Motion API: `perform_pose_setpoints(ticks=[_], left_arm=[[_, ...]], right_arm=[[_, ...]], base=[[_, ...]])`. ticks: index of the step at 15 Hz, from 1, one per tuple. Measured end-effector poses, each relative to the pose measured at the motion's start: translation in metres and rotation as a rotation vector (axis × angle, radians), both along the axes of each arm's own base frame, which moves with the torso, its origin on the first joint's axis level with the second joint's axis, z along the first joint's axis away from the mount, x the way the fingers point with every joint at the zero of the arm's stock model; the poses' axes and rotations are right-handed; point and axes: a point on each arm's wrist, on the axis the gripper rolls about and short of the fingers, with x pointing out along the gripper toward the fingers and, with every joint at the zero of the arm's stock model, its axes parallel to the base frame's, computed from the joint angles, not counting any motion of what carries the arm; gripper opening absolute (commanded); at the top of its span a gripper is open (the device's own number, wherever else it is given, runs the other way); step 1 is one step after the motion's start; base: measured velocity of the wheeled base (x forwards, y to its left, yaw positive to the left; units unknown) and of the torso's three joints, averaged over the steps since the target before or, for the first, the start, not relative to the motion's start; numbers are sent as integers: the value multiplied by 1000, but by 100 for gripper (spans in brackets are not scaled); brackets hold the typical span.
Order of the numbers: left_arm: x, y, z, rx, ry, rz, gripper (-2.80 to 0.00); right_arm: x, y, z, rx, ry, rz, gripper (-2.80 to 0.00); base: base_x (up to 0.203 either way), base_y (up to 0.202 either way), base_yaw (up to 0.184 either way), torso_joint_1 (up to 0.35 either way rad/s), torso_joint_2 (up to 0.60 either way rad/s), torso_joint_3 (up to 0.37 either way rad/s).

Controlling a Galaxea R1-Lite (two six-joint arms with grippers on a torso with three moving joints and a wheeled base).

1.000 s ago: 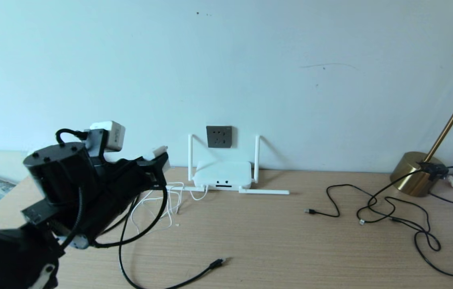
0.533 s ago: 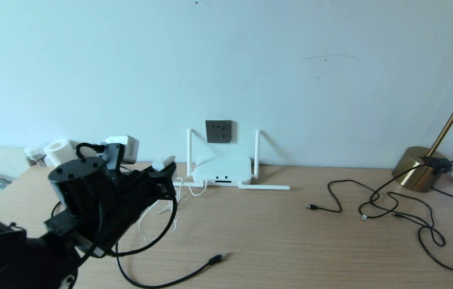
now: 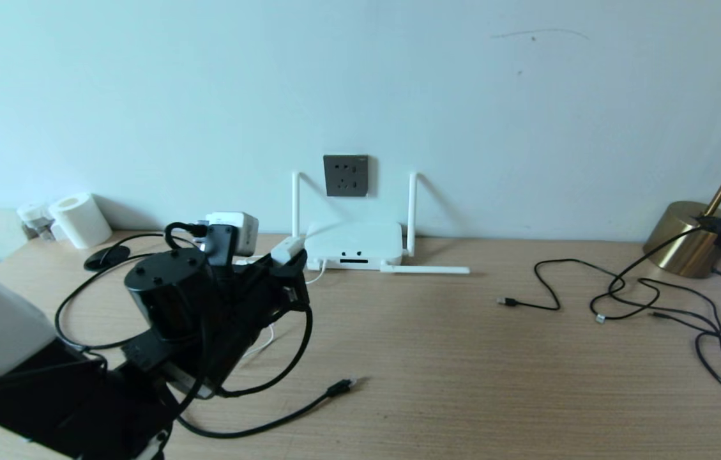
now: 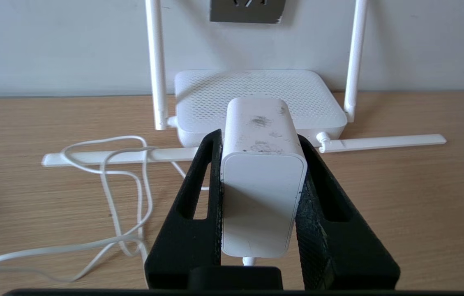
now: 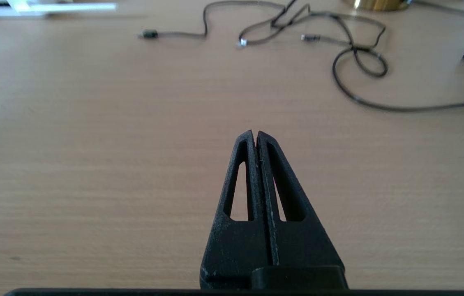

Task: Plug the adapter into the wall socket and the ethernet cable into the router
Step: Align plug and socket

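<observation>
My left gripper [image 4: 259, 142] is clamped on the adapter [image 4: 261, 176], both black fingers [image 4: 199, 193] pressed flat against its white sides, and I hold it above the wooden desk [image 3: 462, 383], in front of the router [image 3: 354, 245]. Its thin white cord [image 4: 108, 193] lies in loops on the desk beside the router's flat-lying antenna. The wall socket [image 3: 346, 175] sits on the wall just above the router, between its two upright antennas. The ethernet cable [image 3: 309, 406] lies on the desk near me, plug free. My right gripper [image 5: 255, 135] hovers over bare desk, fingers pressed together, holding nothing.
</observation>
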Motion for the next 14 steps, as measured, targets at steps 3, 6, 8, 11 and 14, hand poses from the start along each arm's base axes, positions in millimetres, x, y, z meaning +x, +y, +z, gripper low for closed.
perform_pose_setpoints(ticks=[3, 6, 8, 11, 14], left_arm=[[5, -10, 13, -2, -60, 2, -280], [11, -18, 26, -2, -115, -3, -280], [18, -27, 30, 12, -144, -7, -280], [33, -43, 27, 41, -173, -15, -280], [49, -59, 24, 56, -203, -16, -280]], right_arm=[[0, 0, 0, 0, -1, 0, -280], [0, 0, 0, 0, 0, 0, -280], [0, 0, 0, 0, 0, 0, -280], [0, 0, 0, 0, 0, 0, -280], [0, 0, 0, 0, 0, 0, -280]], base=[[0, 0, 0, -59, 144, 92], [0, 0, 0, -6, 17, 12], [0, 0, 0, 0, 0, 0], [0, 0, 0, 0, 0, 0], [0, 0, 0, 0, 0, 0]])
